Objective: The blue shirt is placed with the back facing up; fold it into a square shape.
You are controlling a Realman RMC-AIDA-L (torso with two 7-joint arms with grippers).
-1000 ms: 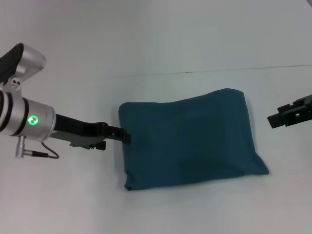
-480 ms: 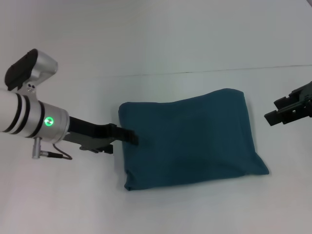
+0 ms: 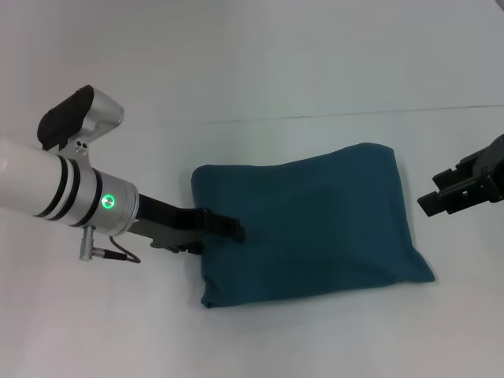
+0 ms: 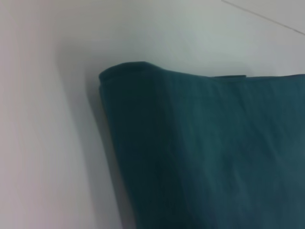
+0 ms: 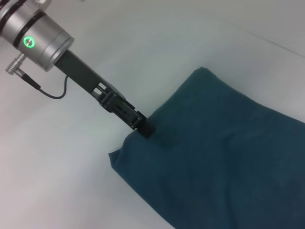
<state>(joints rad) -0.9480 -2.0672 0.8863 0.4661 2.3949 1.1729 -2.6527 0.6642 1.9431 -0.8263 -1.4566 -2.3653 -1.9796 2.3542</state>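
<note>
Blue shirt [image 3: 307, 228]: lies folded into a thick, roughly rectangular pad on the white worktop [image 3: 315, 63], near the middle of the head view; only plain dark teal cloth faces up, with no lettering showing.
Shirt edges: the edge toward the robot's left is a rounded fold, seen close up in the left wrist view [image 4: 200, 152]; the near corner on the robot's right juts out into a point; the far edge bulges upward toward the right.
Layers: a stacked edge of cloth shows at the far left corner in the left wrist view, so several thicknesses lie one on another.
Left gripper [image 3: 233, 231]: reaches in low from the robot's left, its tip over the shirt's left border, just inside the fold; the right wrist view [image 5: 146, 130] shows the dark tip at the cloth's edge with a small shadow beside it.
Left fingers: wide open, with no cloth visibly pinched between them; whether the tip presses on the fabric or sits just above it cannot be told.
Right gripper [image 3: 461, 193]: hangs above the bare worktop off the shirt's right side, apart from the cloth.
Right fingers: held partly open.
Worktop: plain white, carrying only the shirt; a thin dark line crosses it beyond the cloth.
</note>
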